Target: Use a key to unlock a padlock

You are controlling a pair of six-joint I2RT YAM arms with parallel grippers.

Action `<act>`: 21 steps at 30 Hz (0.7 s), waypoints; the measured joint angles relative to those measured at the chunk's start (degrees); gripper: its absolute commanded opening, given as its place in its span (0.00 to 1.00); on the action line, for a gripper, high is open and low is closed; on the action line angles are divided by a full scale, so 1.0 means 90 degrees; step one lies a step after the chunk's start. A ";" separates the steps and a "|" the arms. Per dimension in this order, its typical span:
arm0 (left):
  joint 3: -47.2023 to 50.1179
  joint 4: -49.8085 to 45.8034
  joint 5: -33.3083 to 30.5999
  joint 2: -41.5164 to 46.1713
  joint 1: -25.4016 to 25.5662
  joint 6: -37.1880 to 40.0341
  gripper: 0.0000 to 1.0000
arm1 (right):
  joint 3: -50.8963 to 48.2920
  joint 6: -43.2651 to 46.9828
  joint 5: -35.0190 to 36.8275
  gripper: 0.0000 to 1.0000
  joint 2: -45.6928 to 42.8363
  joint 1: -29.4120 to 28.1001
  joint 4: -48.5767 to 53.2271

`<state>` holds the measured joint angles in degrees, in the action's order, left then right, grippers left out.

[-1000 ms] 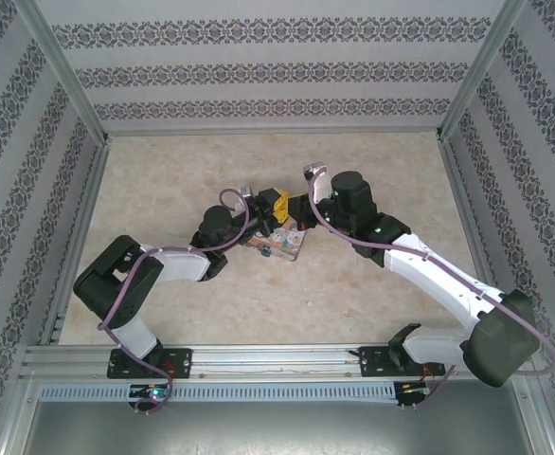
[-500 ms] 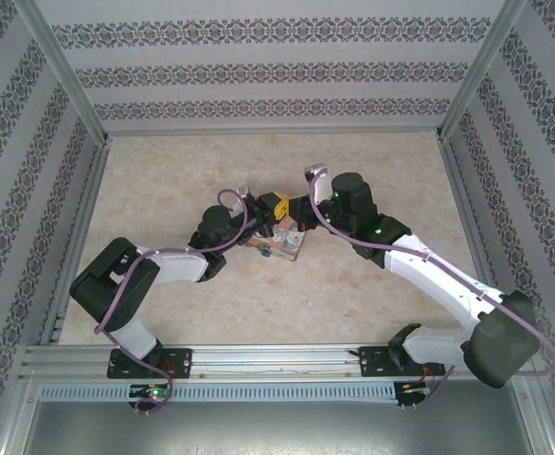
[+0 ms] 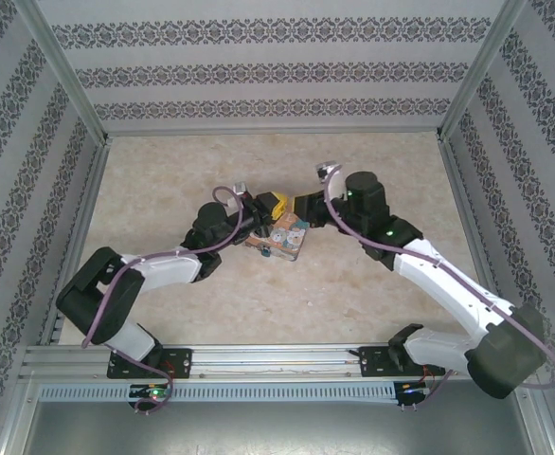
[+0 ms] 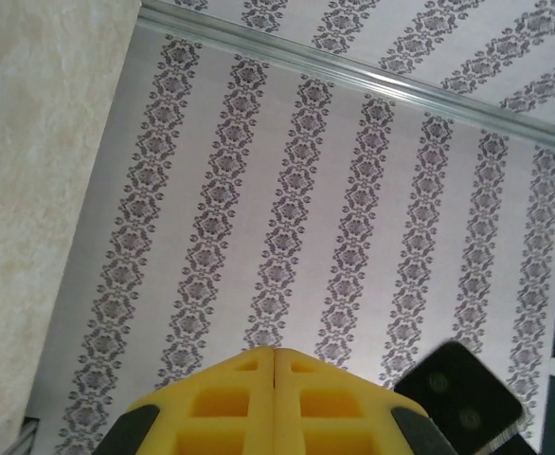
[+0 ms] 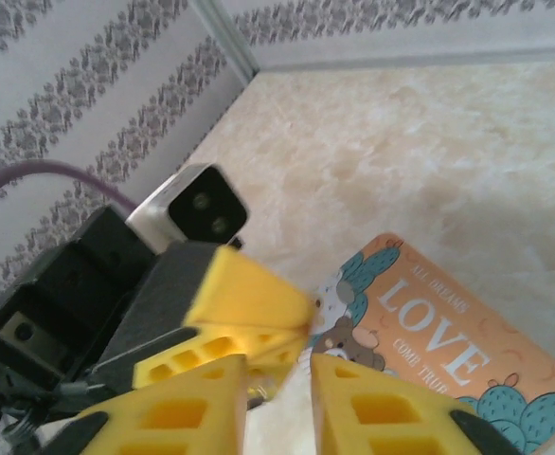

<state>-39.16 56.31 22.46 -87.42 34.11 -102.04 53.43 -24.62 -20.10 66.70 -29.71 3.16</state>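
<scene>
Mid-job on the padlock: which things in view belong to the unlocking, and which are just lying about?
In the job:
- left gripper, fingers shut
- right gripper, fingers slightly apart, facing the left one tip to tip

Lying about:
- illustrated LOVE box, flat on the table

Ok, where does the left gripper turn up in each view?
Top external: left gripper is mid-picture, with its yellow jaws by the far edge of the LOVE box.
Left wrist: left gripper is at bottom centre, jaws shut, with the patterned wall beyond.
Right wrist: left gripper is left of centre, just beyond the right gripper.
Shared landmark: the beige tabletop.
</scene>
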 measured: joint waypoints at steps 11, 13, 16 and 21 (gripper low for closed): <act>-0.1311 -0.3932 0.0534 0.2110 -0.0602 0.3815 0.00 | -0.0005 -0.1299 -0.1780 0.59 -0.0386 0.1122 -0.0816; -0.1506 -0.4405 0.0656 0.2353 -0.0614 0.4534 0.00 | -0.0010 -0.1644 -0.2118 0.59 -0.0304 0.1120 -0.1173; -0.1542 -0.4775 0.0828 0.2552 -0.0636 0.5297 0.00 | -0.0049 -0.2157 -0.2511 0.59 -0.0087 0.1061 -0.1780; -0.1542 -0.5042 0.1110 0.2528 -0.0636 0.5977 0.00 | -0.0051 -0.2594 -0.2946 0.57 0.0323 0.0631 -0.2363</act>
<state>-53.04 10.94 32.45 -64.66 28.38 -48.25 52.97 -47.97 -46.61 69.60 -24.03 -18.11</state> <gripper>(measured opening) 0.046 0.581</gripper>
